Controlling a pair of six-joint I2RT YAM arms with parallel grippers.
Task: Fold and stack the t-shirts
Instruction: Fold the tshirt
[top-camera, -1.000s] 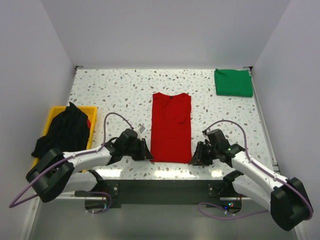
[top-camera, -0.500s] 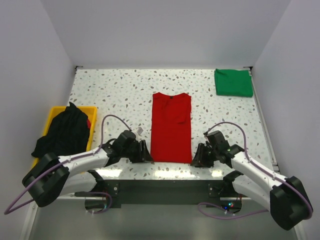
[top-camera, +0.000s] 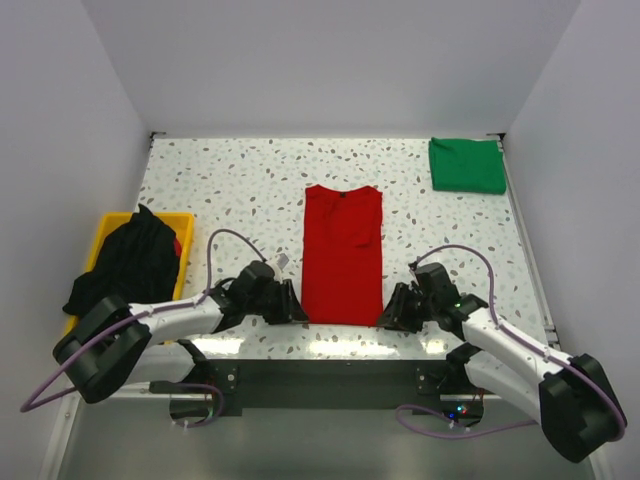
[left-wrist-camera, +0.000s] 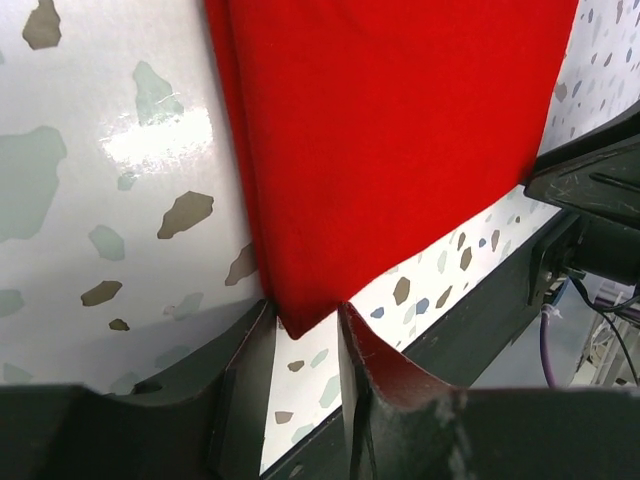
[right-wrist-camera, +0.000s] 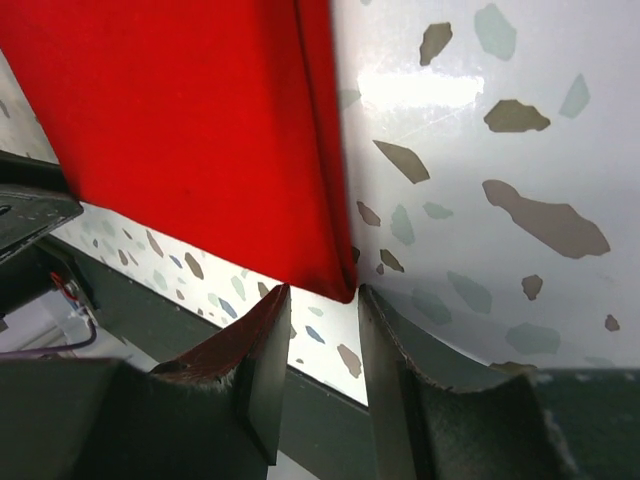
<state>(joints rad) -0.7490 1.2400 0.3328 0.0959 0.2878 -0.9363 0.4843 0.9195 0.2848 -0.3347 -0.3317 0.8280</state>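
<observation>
- The left gripper has crept back to the red shirt, which has not shifted.
- The red shirt lies flat in the middle of the table, collar at 12 o'clock.
- The left jaws stand released, straddling its 7 o'clock corner.
- The right gripper is likewise spread at the 5 o'clock corner.
- The green shirt lies at 1 o'clock and the black shirt at 9.

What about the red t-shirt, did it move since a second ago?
No. The red t-shirt lies in the same spot, with its bottom hem just as close to the near edge of the table as before.
</observation>
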